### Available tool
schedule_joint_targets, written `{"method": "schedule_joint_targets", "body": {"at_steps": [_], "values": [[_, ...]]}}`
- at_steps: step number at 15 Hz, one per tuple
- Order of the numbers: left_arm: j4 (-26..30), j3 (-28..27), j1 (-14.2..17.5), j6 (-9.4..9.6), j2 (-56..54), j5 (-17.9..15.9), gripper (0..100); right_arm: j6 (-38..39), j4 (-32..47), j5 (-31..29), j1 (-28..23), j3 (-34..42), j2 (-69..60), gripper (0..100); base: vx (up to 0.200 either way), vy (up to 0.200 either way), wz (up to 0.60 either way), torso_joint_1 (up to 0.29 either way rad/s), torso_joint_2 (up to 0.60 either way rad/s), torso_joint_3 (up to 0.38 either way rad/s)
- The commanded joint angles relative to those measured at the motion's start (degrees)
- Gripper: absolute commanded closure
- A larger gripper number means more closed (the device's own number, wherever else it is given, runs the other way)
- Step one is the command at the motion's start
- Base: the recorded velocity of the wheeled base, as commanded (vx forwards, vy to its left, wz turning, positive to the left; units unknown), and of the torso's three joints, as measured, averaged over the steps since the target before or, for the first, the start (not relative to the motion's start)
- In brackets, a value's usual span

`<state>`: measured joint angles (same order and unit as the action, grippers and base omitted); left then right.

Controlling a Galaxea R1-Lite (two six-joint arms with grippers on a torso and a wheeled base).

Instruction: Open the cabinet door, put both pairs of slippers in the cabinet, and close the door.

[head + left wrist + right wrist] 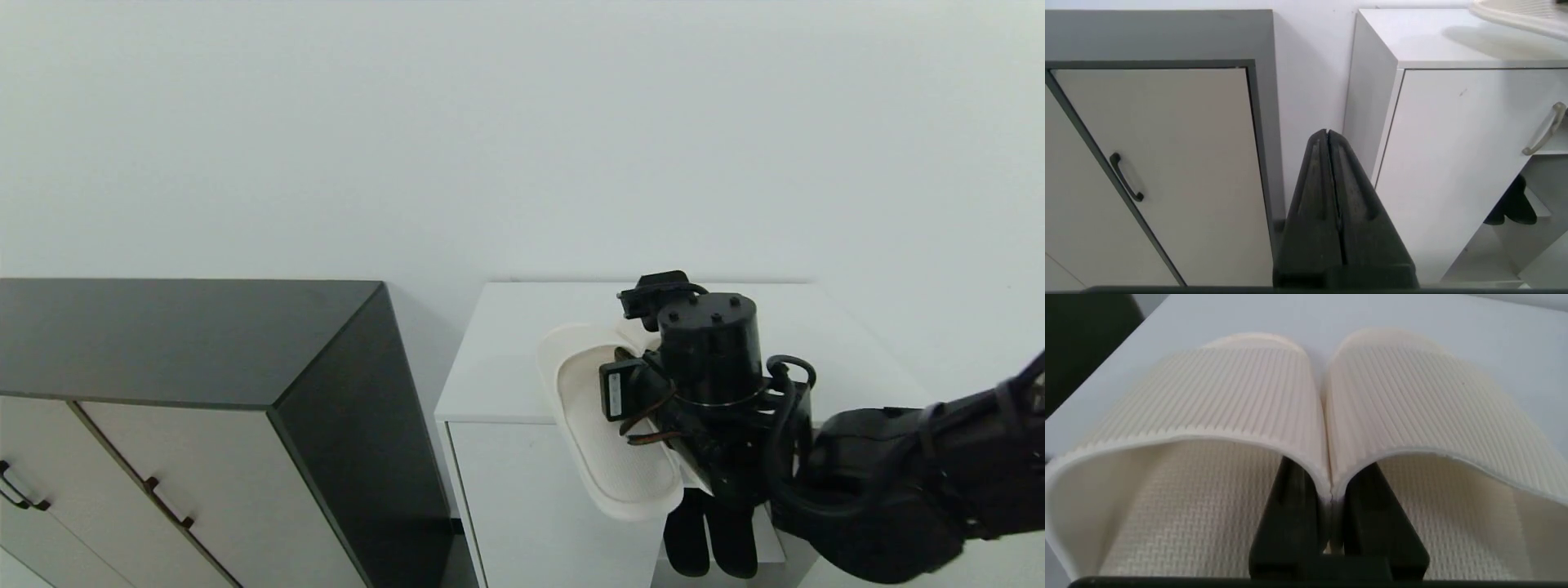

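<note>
Pinching slippers, seemingly above white cabinet

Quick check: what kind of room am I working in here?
Probably a home-style entryway, or a mock-up of one: a plain white wall, a dark cabinet beside a white cabinet holding dark shoes, and cream slippers over its top.

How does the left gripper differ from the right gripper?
The left gripper is shut on nothing; the right gripper is shut on the cream slippers. The left gripper points between the dark cabinet and white cabinet; the right gripper is by that cabinet's top. Both are black.
</note>
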<state>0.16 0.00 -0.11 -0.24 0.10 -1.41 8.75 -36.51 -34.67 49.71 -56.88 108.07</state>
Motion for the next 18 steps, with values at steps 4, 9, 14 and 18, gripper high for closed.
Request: {"method": "schedule_joint_targets", "body": {"at_steps": [4,9,14,18], "values": [[0.02,0.00,0.02,-0.37,-0.01,0.10,100,1.27,-2.42,0.22,1.35,4.41,-2.34,100,0.000,0.000,0.00,0.000,0.00,0.000],[0.02,0.00,0.02,-0.28,-0.01,0.01,100,1.27,-2.51,0.04,1.79,5.20,-2.86,100,0.000,0.000,0.00,0.000,0.00,0.000],[0.02,0.00,0.02,-0.20,-0.01,-0.08,100,1.44,-2.60,-0.05,1.97,5.99,-2.95,100,-0.200,0.000,0.00,0.006,0.00,0.003],[0.02,0.00,0.02,-0.20,-0.01,-0.08,100,1.35,-3.22,-0.05,1.97,6.17,-2.78,100,-0.200,0.000,0.00,-0.005,0.00,-0.001]]}}
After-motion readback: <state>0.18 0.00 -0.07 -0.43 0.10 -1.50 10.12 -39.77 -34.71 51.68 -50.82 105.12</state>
